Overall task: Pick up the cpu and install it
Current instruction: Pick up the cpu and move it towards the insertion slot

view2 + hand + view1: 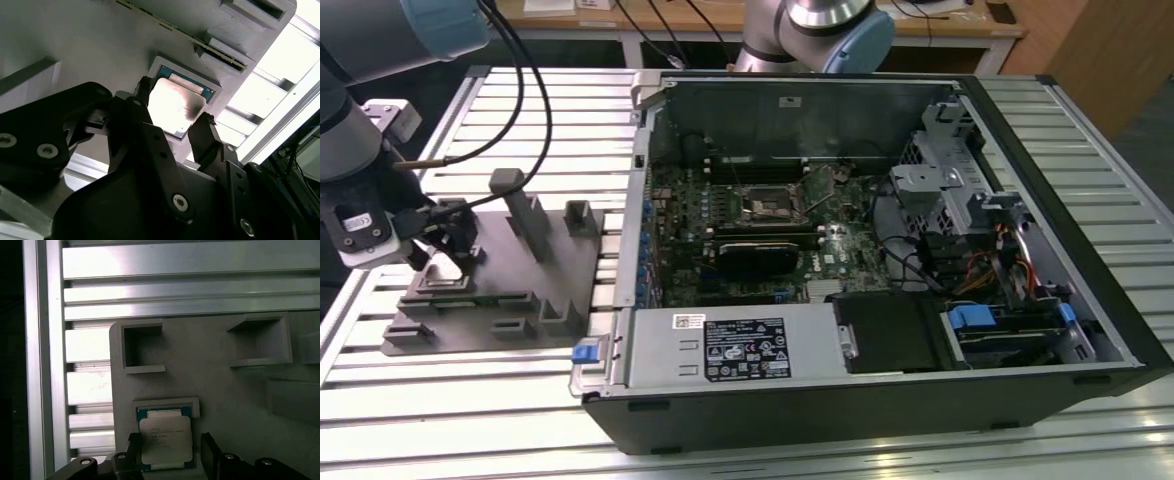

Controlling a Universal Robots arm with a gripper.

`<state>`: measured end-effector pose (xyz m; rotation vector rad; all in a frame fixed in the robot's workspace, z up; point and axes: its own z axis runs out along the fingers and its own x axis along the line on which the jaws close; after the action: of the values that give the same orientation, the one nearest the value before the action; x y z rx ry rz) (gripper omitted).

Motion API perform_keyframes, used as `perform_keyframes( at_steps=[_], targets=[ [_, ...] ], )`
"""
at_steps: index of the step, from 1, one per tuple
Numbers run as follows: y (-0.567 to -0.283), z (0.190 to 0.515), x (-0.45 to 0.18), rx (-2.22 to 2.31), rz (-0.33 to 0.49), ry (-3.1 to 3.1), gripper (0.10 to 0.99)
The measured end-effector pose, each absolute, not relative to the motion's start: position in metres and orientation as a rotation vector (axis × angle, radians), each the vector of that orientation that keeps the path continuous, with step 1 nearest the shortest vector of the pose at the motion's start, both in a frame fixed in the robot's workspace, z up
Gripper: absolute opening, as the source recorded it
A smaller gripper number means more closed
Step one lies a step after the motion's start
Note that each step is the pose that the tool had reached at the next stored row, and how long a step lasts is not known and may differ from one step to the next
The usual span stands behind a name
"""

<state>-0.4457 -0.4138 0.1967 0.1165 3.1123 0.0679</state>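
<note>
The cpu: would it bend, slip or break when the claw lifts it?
The cpu looks like a flat, rigid plate, so it probably won't bend. Its shiny metal top suggests smooth edges that might slip in the narrow-fingered gripper. It sits in a shallow recess of the fixture, so it likely won't slide when touched.

You have even, bright light in the exterior view, though the computer case [1067, 200] is dimmer inside. In the second wrist view the cpu [167, 107] glares white, and in the first wrist view the table slats [175, 262] wash out pale.
</note>
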Motion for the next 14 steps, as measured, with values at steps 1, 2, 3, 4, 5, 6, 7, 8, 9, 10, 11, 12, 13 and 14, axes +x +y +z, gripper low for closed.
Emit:
perform_keyframes(
  at_steps=[1,2,3,4,5,6,7,8,9,10,11,12,13,14],
  targets=[
    [-0.4138,0.1965,-0.4457,0.115,0.068,3.112,0.588],
    [-0.4138,0.1963,-0.4457,0.111,0.068,3.113,0.588],
    [-0.4138,0.1961,-0.4457,0.107,0.068,3.113,0.588],
    [-0.4137,0.196,-0.4458,0.103,0.068,3.113,0.588],
    [-0.4137,0.196,-0.4457,0.101,0.068,3.113,0.588],
    [-0.4138,0.196,-0.4458,0.101,0.068,3.113,0.588],
    [-0.4138,0.1959,-0.4458,0.101,0.068,3.113,0.588],
    [-0.4138,0.196,-0.4458,0.101,0.068,3.113,0.588],
    [-0.4138,0.1959,-0.4458,0.1,0.068,3.113,0.6],
    [-0.4137,0.1959,-0.4457,0.1,0.068,3.113,0.6],
    [-0.4138,0.1959,-0.4457,0.1,0.068,3.113,0.6],
    [-0.4138,0.1959,-0.4458,0.1,0.068,3.113,0.659],
    [-0.4137,0.1958,-0.4458,0.099,0.068,3.113,0.659],
    [-0.4137,0.1955,-0.4458,0.093,0.068,3.113,0.659]
  ],
)
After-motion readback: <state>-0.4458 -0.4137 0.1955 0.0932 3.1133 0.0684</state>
